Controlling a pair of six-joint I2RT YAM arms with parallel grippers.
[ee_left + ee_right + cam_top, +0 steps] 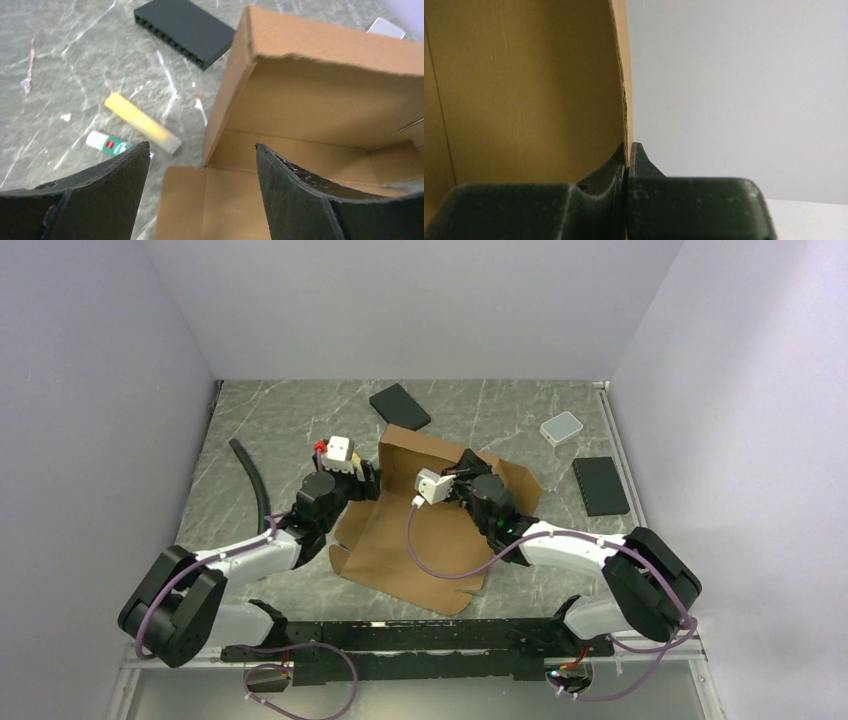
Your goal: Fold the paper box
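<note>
Left claw (201, 146) gapes empty, the paper box (320, 95) wall's upright edge dead ahead; right claw (628, 150) pinches another wall.

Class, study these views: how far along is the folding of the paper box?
Done: the rear wall of the paper box stands upright. In hand: the right end effector pinches the edge of a raised panel; the left end effector is open, holding nothing. Left: the near panel lies flat, unfolded.
</note>
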